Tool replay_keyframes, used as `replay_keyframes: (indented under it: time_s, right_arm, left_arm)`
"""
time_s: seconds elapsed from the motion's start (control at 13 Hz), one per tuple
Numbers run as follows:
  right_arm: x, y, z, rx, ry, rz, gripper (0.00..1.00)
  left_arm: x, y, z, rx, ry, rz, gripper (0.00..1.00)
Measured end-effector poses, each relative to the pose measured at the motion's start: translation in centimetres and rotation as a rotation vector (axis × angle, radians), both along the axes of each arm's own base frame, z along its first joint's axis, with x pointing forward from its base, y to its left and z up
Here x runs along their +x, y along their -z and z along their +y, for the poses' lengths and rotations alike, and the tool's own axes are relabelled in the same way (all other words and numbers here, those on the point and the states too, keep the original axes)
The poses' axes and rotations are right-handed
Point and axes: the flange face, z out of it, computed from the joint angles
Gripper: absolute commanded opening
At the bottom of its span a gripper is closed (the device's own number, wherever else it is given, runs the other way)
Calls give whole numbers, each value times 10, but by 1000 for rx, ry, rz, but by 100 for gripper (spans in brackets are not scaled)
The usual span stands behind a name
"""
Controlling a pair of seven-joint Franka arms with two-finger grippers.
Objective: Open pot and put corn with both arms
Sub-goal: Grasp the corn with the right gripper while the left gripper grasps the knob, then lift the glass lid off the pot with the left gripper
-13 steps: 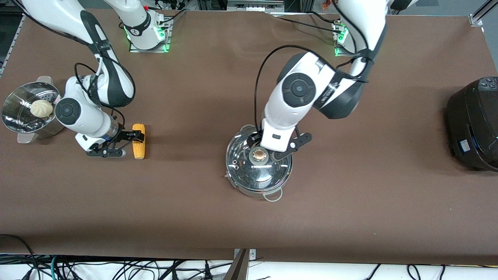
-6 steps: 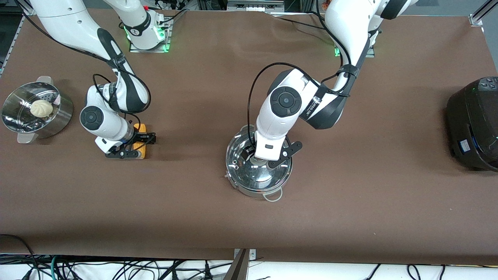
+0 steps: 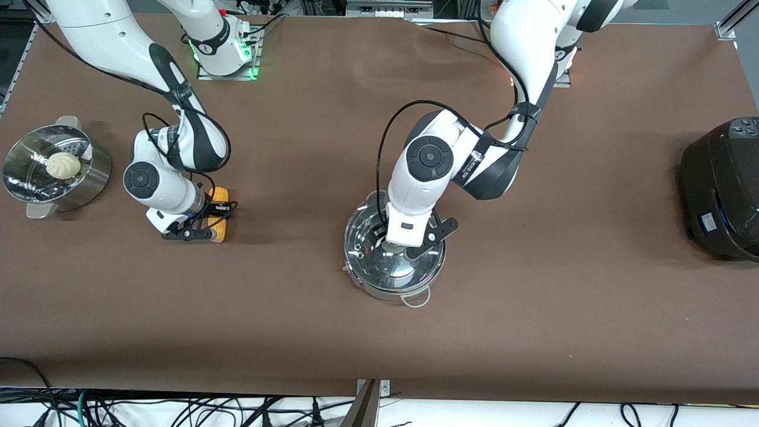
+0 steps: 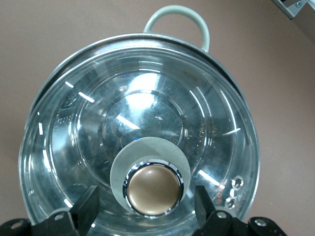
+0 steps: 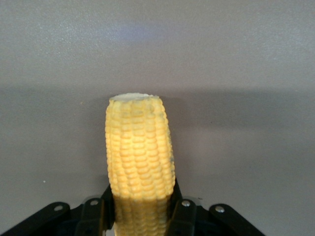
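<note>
Neither half of the task is finished: the glass lid [image 3: 394,261] sits on the stainless-steel pot [image 3: 394,258], which stands mid-table, and the corn cob [image 3: 218,214] lies on the brown tabletop [image 3: 533,308] toward the right arm's end, well apart from the pot. Both arms look to be at the grasping stage. The left gripper [image 3: 396,242] is down over the lid; in the left wrist view its fingers [image 4: 88,209] stand spread, one on each side of the bronze-coloured knob [image 4: 153,189], with a visible gap to the knob on both sides, so the knob is straddled but not pinched. The right gripper [image 3: 204,220] is low at the corn; in the right wrist view its fingers [image 5: 183,209] sit against the two flanks of the cob [image 5: 140,157] and appear to be pinching its near end, though whether they squeeze firmly is a judgement. What remains, I judge, is closing on the knob, lifting the lid clear, carrying the corn across and dropping it into the pot. The cob lies flat, its long axis running from nearer the front camera to farther from it, and its pale cut end [image 5: 134,97] points away from the right gripper.
</note>
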Motion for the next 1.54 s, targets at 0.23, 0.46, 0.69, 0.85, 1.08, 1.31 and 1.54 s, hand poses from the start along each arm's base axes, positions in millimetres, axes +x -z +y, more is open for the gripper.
replay_keyframes:
  time_s: [0.23,0.46,0.69,0.85,1.08,1.31,1.54]
  right_arm:
    - [9,-14,1,0,0,-1,10]
    - [32,-57,4,-8,1,52,9]
    - [56,-109,7,-14,1,92,9]
    - [66,-140,10,-18,-1,116,9]
    - [74,-182,14,-6,4,161,9]
    - [75,-224,19,27,11,210,9]
    - [72,-275,21,31,3,234,9]
  left_arm:
    - [1,6,0,4,-1,0,74]
    - [4,3,2,1,-3,-13,68]
    - [6,2,4,2,-2,-19,39]
    - [7,1,5,2,-3,-24,0]
    - [8,0,5,0,0,-30,0]
    - [9,-1,6,3,19,-29,0]
    - [14,-25,23,17,21,-7,0]
